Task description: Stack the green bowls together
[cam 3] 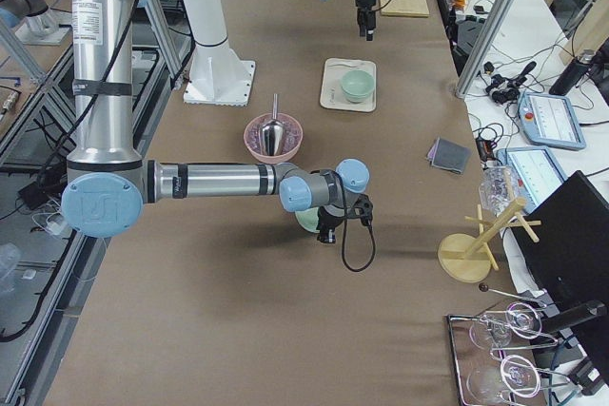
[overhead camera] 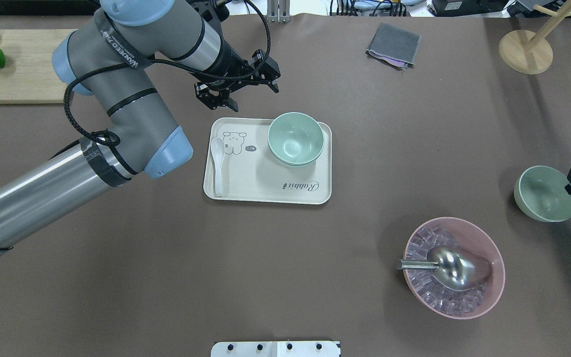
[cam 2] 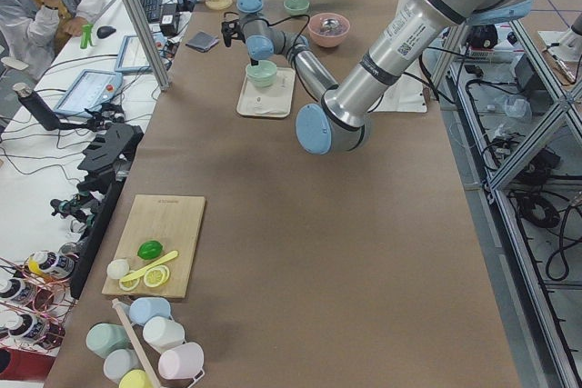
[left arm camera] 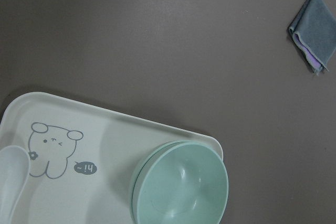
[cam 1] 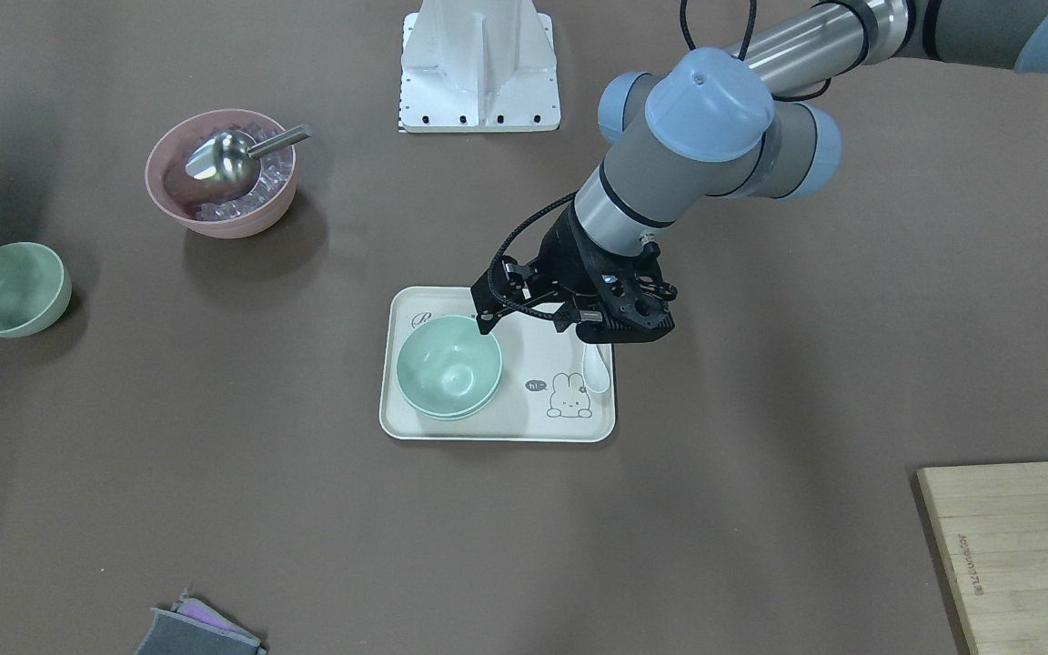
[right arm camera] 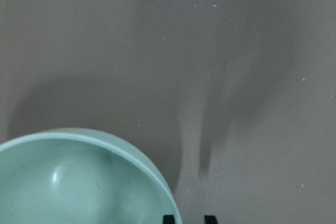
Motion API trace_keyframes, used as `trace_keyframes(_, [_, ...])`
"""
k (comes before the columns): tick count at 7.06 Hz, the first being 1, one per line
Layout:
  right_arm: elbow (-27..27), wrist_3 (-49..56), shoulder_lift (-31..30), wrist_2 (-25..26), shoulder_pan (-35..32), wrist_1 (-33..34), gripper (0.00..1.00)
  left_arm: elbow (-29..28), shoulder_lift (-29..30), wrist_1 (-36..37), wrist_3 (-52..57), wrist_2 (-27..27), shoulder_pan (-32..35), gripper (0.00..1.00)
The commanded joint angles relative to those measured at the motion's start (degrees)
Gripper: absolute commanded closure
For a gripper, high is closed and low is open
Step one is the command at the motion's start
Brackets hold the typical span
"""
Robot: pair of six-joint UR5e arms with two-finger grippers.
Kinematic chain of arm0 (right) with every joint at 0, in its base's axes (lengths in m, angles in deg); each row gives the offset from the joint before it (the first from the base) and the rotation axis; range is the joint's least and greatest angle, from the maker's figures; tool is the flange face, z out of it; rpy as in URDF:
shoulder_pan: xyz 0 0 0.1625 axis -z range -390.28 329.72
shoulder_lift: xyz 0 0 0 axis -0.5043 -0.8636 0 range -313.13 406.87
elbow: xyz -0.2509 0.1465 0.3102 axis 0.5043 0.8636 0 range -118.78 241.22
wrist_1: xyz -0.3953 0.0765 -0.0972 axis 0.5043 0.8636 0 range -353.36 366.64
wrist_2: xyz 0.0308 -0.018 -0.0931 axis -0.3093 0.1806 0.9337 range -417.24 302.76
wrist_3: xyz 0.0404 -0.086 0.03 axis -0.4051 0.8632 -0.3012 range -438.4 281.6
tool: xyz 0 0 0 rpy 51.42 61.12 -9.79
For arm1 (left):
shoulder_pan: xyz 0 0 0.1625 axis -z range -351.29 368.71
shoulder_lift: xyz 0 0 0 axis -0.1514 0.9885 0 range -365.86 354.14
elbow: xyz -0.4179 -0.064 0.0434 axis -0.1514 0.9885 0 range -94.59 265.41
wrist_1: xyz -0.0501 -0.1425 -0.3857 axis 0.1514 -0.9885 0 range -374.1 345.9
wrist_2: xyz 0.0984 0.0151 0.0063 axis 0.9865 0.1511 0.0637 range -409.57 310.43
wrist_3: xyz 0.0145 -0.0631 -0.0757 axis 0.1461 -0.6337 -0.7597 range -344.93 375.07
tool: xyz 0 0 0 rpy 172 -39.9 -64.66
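Left gripper (overhead camera: 252, 96) hangs in the air by the tray (overhead camera: 265, 191), its fingers spread apart and holding nothing. Right gripper (right arm camera: 187, 217) sits low at the rim of the lone green bowl (right arm camera: 79, 182). Its two dark fingertips (right arm camera: 210, 217) stand apart, one at the bowl's edge and one over bare table, so it is released and not clamped on the bowl.

Three green bowls show in all. Two are nested as a stack of two bowls (overhead camera: 295, 138) on the tray, in the corner opposite the spoon, with the lower rim showing as a thin crescent under the upper one. The third stands alone on the table, well apart from the tray and near the pink bowl (overhead camera: 493, 292). All three open straight upward. Being round, they have no long axis.

One white spoon (overhead camera: 217, 163) lies along the tray's other short edge, its bowl end beside a printed cartoon rabbit. A small speech bubble by the rabbit reads "hi", and script on the tray reads "Rabbit".

One pink bowl holds clear cubes and one metal scoop (overhead camera: 451, 267), whose handle points toward the tray. One folded grey cloth (overhead camera: 393, 44) lies on the brown table (overhead camera: 315, 277). One wooden board (overhead camera: 23, 74) carries a lime and yellow pieces; the print on its edge is too small to read.
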Motion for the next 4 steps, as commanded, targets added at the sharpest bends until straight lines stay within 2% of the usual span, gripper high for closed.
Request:
trace_keyframes(1, [0.1,-0.1,0.7,-1.4,0.1,0.1,1.00,0.8,-0.4,0.0,-0.1,0.2,0.0,0.02])
trace_keyframes(2, [-0.2,-0.1,1.4,-2.5,0.1,0.2,1.00,1.7,-1.1,0.1,-0.4,0.0,0.1,0.02])
trace_keyframes(4, [-0.5,-3.3,6.3,-7.3,-1.3,0.9,1.00,13.0,-13.0,4.2,7.6,-1.2,2.1,0.02])
